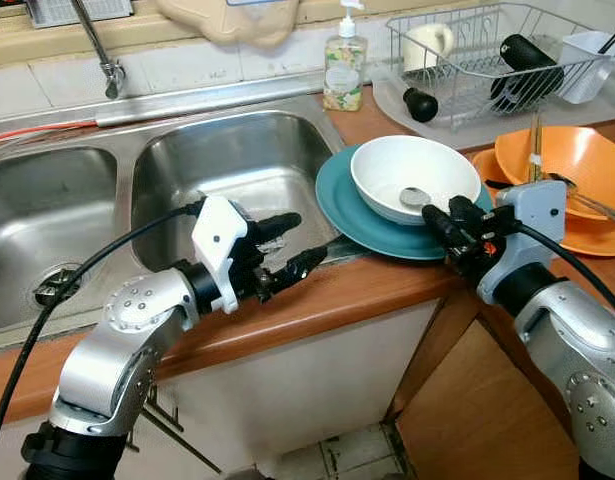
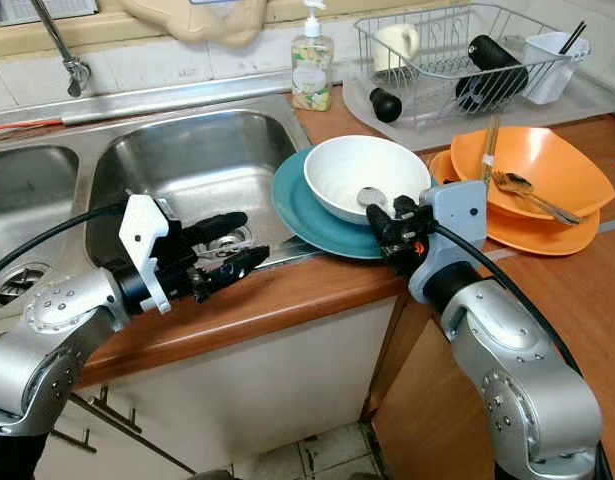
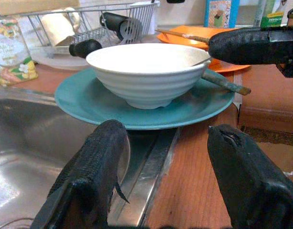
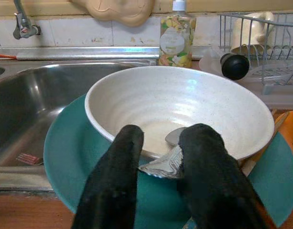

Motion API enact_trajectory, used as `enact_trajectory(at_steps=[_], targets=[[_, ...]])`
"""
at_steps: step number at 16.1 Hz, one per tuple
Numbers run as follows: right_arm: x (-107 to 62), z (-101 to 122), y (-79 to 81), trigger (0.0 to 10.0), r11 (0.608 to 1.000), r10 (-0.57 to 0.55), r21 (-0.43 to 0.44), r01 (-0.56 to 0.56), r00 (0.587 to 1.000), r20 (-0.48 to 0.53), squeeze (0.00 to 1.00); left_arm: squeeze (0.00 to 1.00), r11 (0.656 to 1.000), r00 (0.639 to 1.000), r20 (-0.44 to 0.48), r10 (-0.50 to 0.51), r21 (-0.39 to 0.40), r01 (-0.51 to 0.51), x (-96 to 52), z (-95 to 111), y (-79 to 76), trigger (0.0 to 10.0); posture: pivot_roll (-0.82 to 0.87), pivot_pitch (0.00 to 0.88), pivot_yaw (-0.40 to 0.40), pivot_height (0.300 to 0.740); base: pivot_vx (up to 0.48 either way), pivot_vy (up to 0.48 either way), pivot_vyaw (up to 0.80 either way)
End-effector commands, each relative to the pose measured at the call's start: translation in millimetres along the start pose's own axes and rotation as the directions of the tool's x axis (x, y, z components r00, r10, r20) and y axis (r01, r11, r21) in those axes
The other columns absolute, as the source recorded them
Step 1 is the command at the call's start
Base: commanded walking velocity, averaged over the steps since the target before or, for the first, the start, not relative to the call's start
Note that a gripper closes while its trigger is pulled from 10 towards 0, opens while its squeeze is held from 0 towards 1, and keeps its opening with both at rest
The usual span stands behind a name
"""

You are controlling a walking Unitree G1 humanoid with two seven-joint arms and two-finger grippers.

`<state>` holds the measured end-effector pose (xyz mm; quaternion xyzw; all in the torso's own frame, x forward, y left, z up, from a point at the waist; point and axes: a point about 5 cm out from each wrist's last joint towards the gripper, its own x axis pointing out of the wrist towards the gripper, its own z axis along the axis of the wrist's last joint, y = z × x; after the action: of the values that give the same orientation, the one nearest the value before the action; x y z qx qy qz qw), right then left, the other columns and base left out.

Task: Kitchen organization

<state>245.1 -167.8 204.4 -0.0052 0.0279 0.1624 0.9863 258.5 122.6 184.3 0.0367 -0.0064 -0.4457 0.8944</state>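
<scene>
Nearest to me, my left claw (image 1: 285,245) hovers over the front edge of the wooden surface (image 1: 367,290), beside the right basin of the steel sink (image 1: 217,180). Its two black fingers are spread wide with nothing between them, pointing toward the teal plate (image 1: 362,222).

My right claw (image 4: 158,164) sits at the near rim of the white bowl (image 1: 412,175), which rests on the teal plate. Its fingers are pinched onto the flat metal handle of a spoon (image 4: 167,160); the spoon's head lies on the bowl's floor.

Teal plate overhangs the sink's right rim slightly, otherwise on the surface. A stick-like utensil (image 3: 225,82) lies on the plate beside the bowl.

To the right: stacked orange dishes (image 2: 532,175), a fork (image 2: 527,192) in the top one.

Behind: soap bottle (image 1: 344,62) at the wall, wire dish rack (image 1: 492,60) holding a cream mug (image 1: 427,42) and a dark cylindrical item (image 1: 527,65). Tap (image 1: 97,45) above the sink divider. Something small and red lies in the right basin, seen from the right wrist view; I cannot tell what.
</scene>
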Motion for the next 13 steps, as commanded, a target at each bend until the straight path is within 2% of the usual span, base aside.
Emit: enact_trajectory(at_steps=[1,6,7,9,13], targets=[[2.8,0.6,-0.5,0.0,1.0,-0.005,-0.008,0.005,1.0,0.004,0.0,0.2,1.0,1.0,0.0,-0.007,0.022,0.007,-0.3,4.5,-2.7,10.0,-0.1,0.0,0.076,0.74,0.0,0.0,0.0],[4.9,3.0,-4.0,0.0,1.0,-0.009,-0.018,0.01,1.0,0.014,0.0,0.19,0.999,1.0,-0.009,-0.024,0.048,0.024,1.8,5.8,-4.0,10.0,-0.1,0.0,0.081,0.74,0.0,0.0,0.0],[4.3,5.3,-5.3,0.0,1.0,-0.008,-0.025,0.009,1.0,0.022,0.0,0.19,0.997,0.999,-0.012,-0.03,0.076,0.031,4.0,7.7,-4.7,10.0,-0.1,0.0,0.08,0.74,0.0,0.0,0.0],[4.2,16.7,-9.4,0.0,0.999,0.006,-0.042,-0.003,0.998,0.059,0.0,0.04,0.988,0.999,-0.002,-0.04,0.147,0.04,11.5,16.5,-4.0,10.0,-0.1,0.0,0.078,0.74,0.0,0.0,0.0],[5.3,32.9,-13.9,0.0,0.998,0.043,-0.059,-0.037,0.993,0.113,0.0,0.0,0.977,0.998,0.048,-0.042,0.212,0.031,23.1,30.5,0.9,10.0,-0.11,0.0,0.079,0.74,0.0,0.0,0.0]])
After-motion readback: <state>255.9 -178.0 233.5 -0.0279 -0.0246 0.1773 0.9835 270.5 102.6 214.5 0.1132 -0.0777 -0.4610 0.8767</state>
